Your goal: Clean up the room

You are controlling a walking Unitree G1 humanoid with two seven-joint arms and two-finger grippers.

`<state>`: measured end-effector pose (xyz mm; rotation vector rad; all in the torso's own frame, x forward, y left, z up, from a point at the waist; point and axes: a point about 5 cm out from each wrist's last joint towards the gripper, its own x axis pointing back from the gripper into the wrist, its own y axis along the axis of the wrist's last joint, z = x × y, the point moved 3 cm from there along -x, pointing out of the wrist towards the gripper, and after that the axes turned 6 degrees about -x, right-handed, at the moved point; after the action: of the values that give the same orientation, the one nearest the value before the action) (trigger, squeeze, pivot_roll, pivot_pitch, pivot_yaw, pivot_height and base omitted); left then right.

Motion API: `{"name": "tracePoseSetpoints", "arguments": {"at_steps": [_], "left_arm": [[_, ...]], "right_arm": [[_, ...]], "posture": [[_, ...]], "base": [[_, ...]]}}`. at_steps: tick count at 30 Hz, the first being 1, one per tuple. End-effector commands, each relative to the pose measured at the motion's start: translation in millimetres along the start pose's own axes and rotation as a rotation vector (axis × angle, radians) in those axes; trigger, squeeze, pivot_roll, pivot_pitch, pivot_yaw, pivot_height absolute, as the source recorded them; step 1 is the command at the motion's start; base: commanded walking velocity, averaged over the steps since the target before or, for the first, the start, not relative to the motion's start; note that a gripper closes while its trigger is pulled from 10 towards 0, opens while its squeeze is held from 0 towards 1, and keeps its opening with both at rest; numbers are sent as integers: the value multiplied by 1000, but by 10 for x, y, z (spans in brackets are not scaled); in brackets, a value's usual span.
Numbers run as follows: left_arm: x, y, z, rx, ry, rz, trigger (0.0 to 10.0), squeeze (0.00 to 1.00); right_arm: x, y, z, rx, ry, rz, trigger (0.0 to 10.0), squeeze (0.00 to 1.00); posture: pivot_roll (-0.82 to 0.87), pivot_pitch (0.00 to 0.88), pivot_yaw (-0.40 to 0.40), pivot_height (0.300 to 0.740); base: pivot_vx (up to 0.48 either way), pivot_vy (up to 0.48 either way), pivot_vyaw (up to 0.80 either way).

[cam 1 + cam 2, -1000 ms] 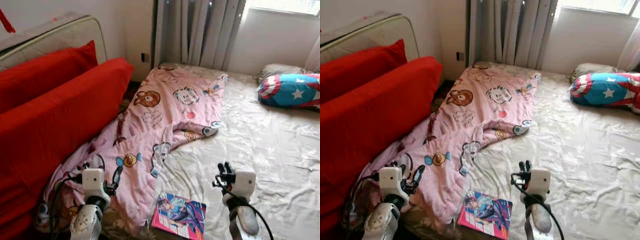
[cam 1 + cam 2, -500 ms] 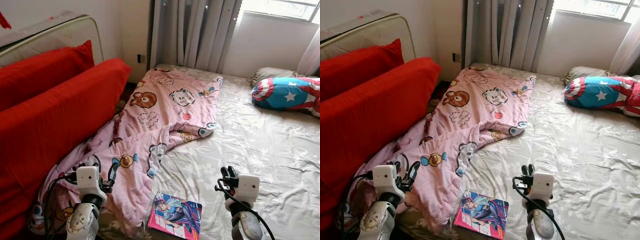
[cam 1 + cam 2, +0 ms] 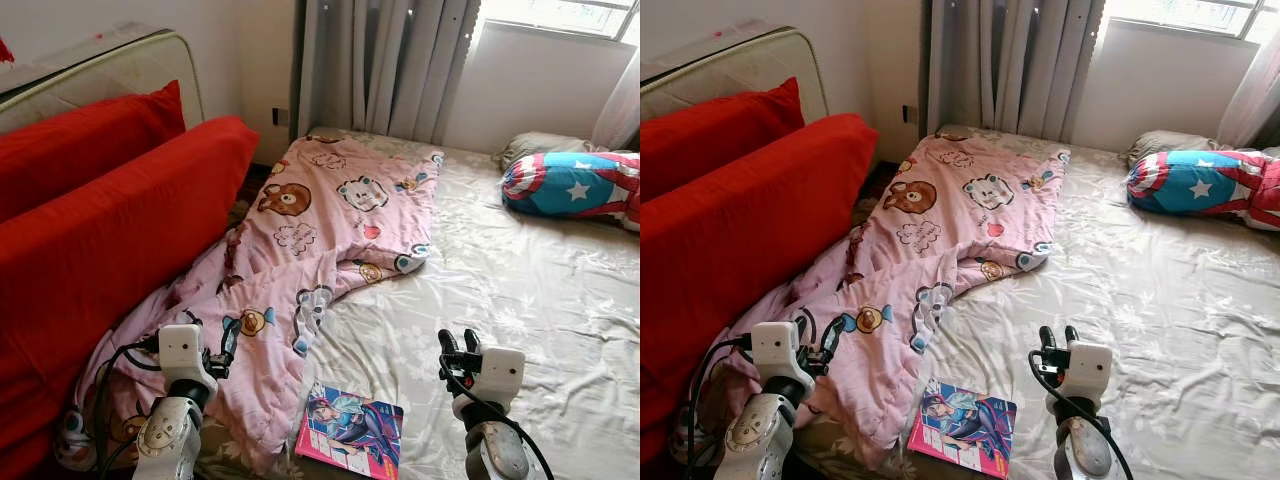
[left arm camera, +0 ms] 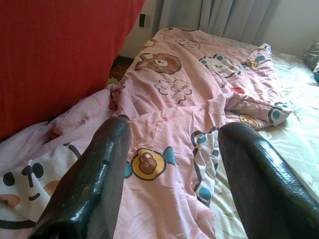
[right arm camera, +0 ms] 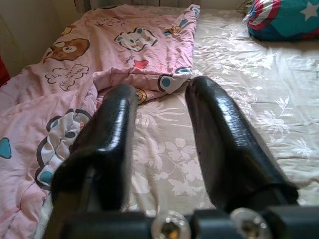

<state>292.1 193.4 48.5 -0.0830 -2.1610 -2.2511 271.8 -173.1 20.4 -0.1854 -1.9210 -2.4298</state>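
Observation:
A pink cartoon-print quilt (image 3: 320, 240) lies rumpled along the bed's left side, spilling off its near corner. A colourful magazine (image 3: 350, 428) rests on the sheet near the bed's front edge. My left gripper (image 3: 208, 340) hovers open over the quilt's lower part, nothing between its fingers (image 4: 94, 184). My right gripper (image 3: 458, 345) is open above the bare sheet, right of the magazine. In the right wrist view its fingers (image 5: 227, 144) point toward the quilt's folded edge (image 5: 144, 74).
A red sofa (image 3: 110, 230) with a red cushion (image 3: 90, 140) stands close along the bed's left. A star-patterned pillow (image 3: 572, 185) and a grey pillow (image 3: 540, 145) lie at the far right. Grey curtains (image 3: 385, 65) hang behind. The floral sheet (image 3: 520, 290) is open on the right.
The camera has shifted slightly, with the scene sliding up and left. Both grippers sit a little higher in view than a second ago. Nothing on the bed has moved.

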Motion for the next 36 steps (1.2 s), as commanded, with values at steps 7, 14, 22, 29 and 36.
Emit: {"name": "tracePoseSetpoints", "arguments": {"at_steps": [7,14,22,29,36], "left_arm": [[25,-57,-24,7,-11,26,10000,0],[36,-43,-19,9,-8,24,10000,0],[23,-34,-28,8,-10,26,10000,0],[25,-33,-38,9,-11,28,10000,0],[47,-45,-37,12,-7,33,10000,0]], "right_arm": [[3,26,50,-8,19,-4,10000,1000],[0,-4,38,20,11,27,10000,0],[-25,-55,3,40,-8,77,10000,0],[-4,-67,5,36,1,75,10000,0],[-10,-131,21,42,1,118,10000,0]], "posture": [[-48,0,-70,740],[-42,0,-75,740],[-46,0,-70,725],[-45,4,-74,720],[-42,16,-76,720]], "base": [[0,0,0],[0,0,0],[0,0,0],[0,0,0],[0,0,0]]}}
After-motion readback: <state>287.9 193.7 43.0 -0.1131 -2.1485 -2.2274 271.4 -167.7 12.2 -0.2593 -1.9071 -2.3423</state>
